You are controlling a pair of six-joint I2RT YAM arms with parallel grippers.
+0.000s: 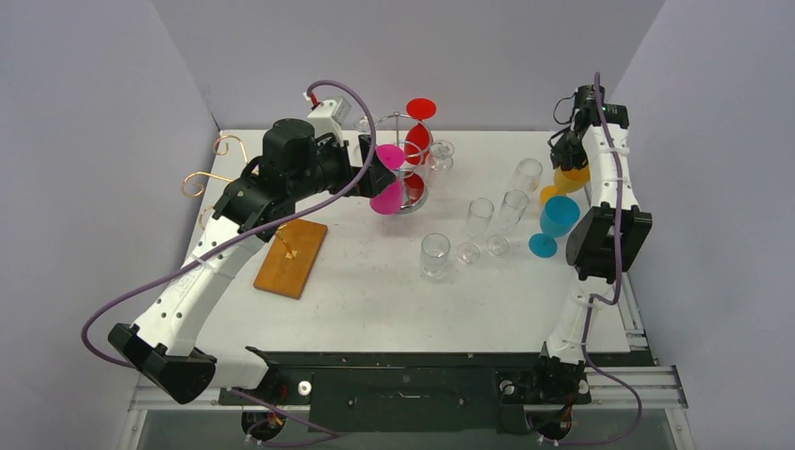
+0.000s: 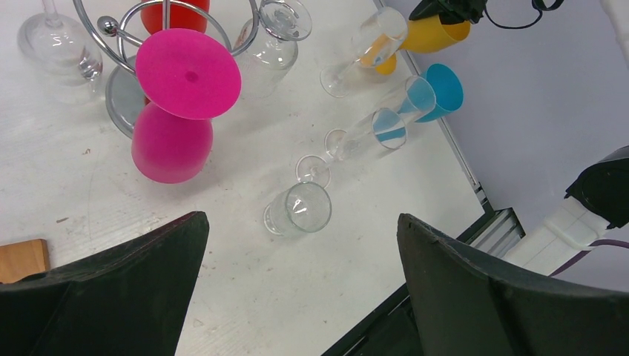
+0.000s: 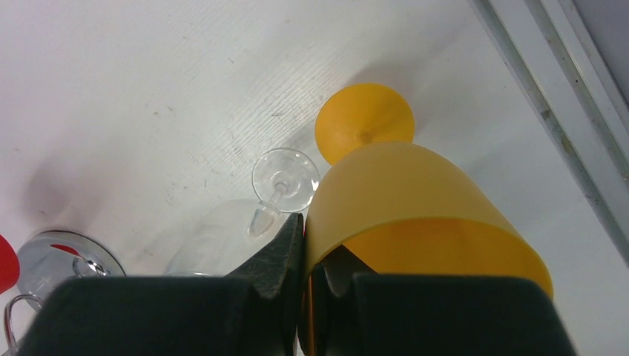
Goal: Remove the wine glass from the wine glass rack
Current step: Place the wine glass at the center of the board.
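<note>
Left gripper [image 2: 300,222], fingers wide and empty, faces the magenta wine glass [image 2: 172,144] hanging inverted on the rack [image 2: 119,96] near the table's far edge. It should close on the stem, then slide outward. Right gripper [image 3: 303,248] pinches the orange glass [image 3: 415,208] at the right edge.

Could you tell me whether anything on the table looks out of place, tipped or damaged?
Nothing looks spilled or broken. The one oddity: the right gripper pinches the orange glass by its rim, one finger inside the bowl, far from the rack.
</note>
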